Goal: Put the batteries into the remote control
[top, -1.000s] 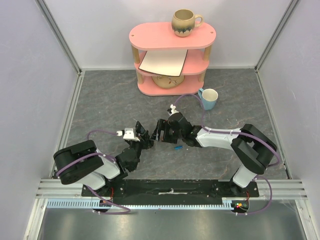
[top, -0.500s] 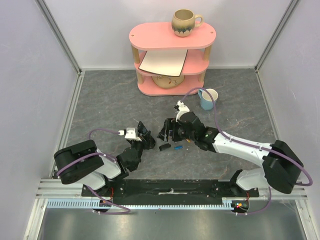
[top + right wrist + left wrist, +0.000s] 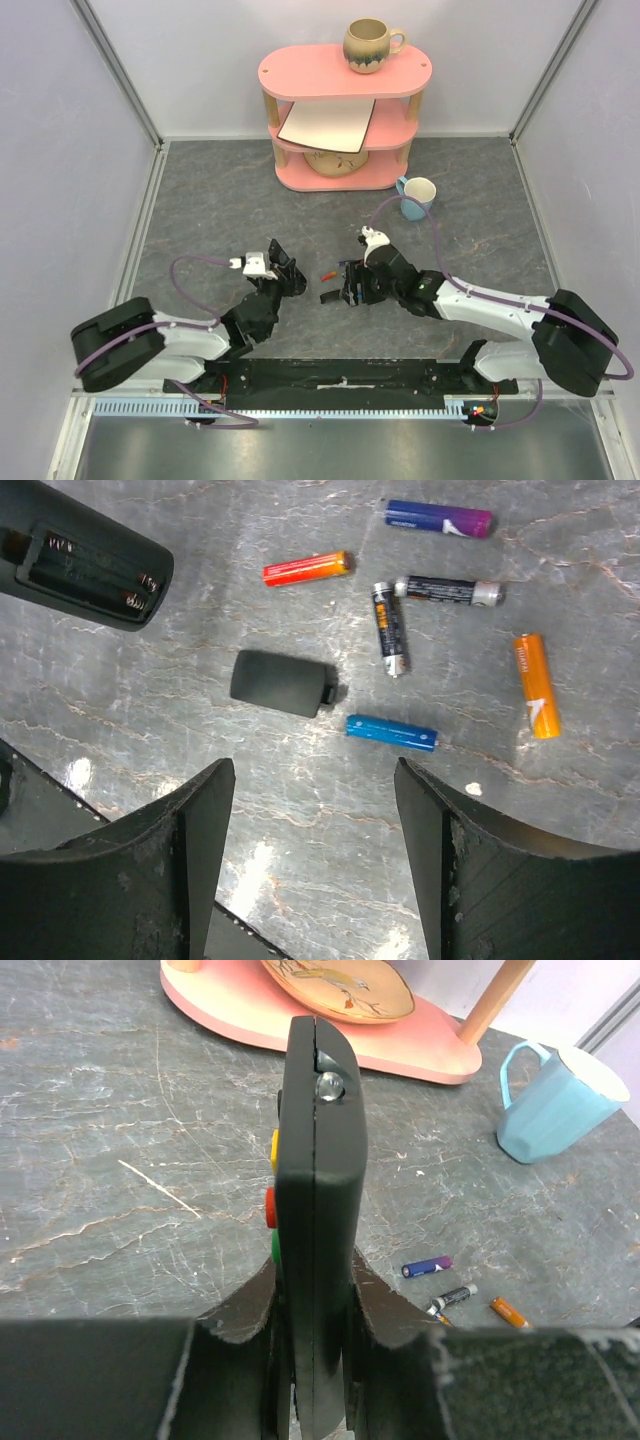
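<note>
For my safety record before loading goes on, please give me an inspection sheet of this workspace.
Surface: grey marbled table, no spill seen.
Job's things: remote control held, compartment open; its cover and six batteries loose on the table.
Clutter: blue mug; pink shelf carrying brown mug, board, bowl.
Grippers: left gripper shut on the remote control; right gripper open above the batteries.
Cables: purple cables loop off both arms, snagging nothing.
Surroundings: white walls, metal frame.

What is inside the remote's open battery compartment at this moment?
The remote control compartment shows bare dark slots with metal contacts, no batteries seated. Its left end is cut off by the frame. The detached cover and blue battery lie on the table.
</note>
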Motion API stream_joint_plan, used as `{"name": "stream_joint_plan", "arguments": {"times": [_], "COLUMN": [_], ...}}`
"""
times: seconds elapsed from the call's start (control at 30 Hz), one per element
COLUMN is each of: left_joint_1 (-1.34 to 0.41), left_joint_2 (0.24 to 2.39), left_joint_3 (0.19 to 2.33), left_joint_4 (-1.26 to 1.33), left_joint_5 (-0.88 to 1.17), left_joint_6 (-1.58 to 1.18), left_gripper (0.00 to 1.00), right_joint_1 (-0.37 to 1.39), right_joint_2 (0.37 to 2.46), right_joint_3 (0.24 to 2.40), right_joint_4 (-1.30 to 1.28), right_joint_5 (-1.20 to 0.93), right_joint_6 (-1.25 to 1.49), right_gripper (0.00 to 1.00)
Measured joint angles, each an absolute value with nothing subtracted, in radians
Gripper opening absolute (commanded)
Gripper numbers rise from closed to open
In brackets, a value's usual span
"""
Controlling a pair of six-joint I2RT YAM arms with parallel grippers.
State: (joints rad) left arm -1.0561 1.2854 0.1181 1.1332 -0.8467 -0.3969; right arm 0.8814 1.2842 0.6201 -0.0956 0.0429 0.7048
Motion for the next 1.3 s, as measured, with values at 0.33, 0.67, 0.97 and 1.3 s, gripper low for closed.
{"name": "stream_joint_plan", "arguments": {"times": [0.33,0.67,0.97,1.3], "left_joint_1": [-1.057,-1.058,-1.057,-0.962], "left_joint_2": [0.877,0.382,0.248,0.506], "left_joint_3": [0.15,0.151,0.176,0.306], "left_joint_4": [0.665,0.241,0.034,0.082], "left_joint_5": [-0.861,-0.657,-0.475,-0.175], "left_joint_6": [-0.531,-0.682,-0.725,-0.724], "left_gripper": [0.02,0.02,0.02,0.02], "right_joint_1": [1.04,1.044,1.044,1.043], "right_joint_2": [1.357,1.191,1.116,1.057], "right_joint_3": [0.732,0.731,0.677,0.675], "right_joint_4": [-0.149,-0.181,-0.179,-0.199], "right_joint_5": [0.142,0.325,0.398,0.463], "right_joint_6": [0.755,0.764,0.732,0.67], "right_gripper": [0.77,0.79,0.8,0.81]}}
